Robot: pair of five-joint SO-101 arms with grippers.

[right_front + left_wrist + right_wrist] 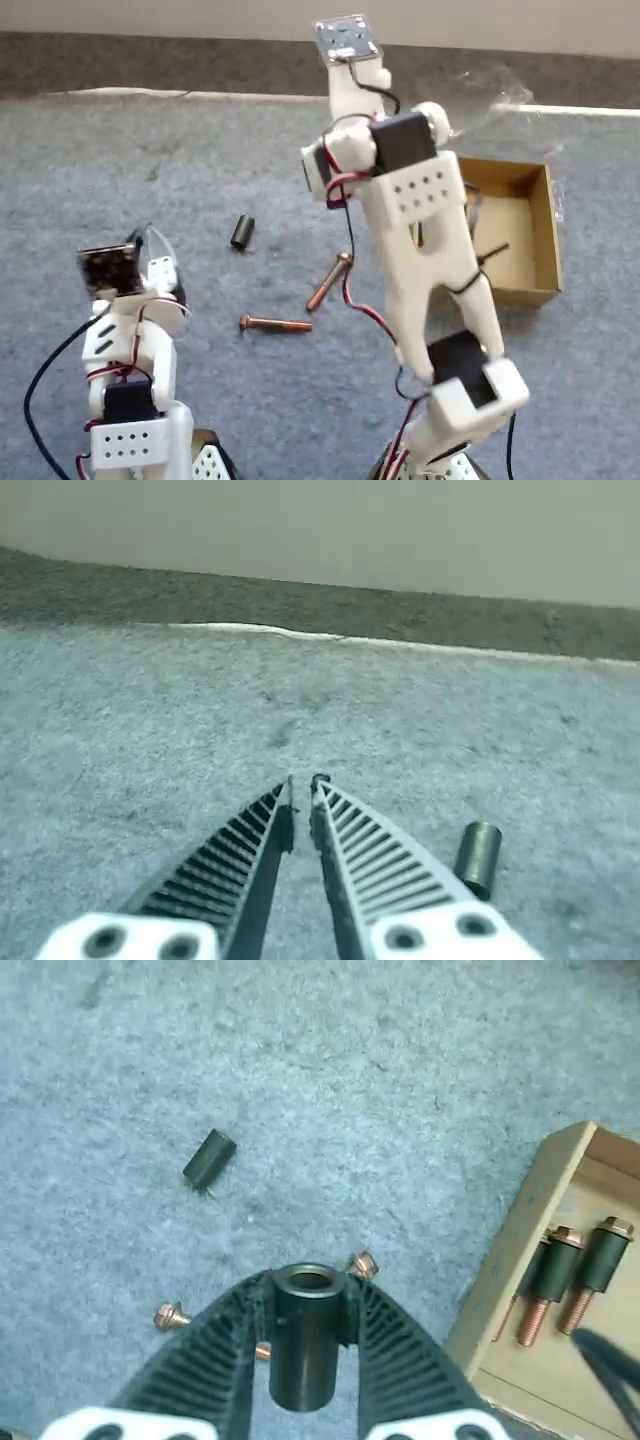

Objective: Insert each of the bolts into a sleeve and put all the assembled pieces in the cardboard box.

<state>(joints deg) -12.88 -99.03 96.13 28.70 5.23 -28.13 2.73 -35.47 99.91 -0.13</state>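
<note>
My right gripper is shut on an upright black sleeve, held above the carpet. Below it lie two copper bolts, partly hidden by the fingers. In the high view these bolts lie mid-table, with a loose black sleeve beyond them. The cardboard box stands at the right and holds three assembled pieces. My left gripper is slightly open and holds nothing, low over the carpet, with the loose sleeve just beside it.
Grey carpet covers the table; its far edge meets a darker strip and a wall. The right arm stands tall between the bolts and the box. The left arm sits at the near left corner.
</note>
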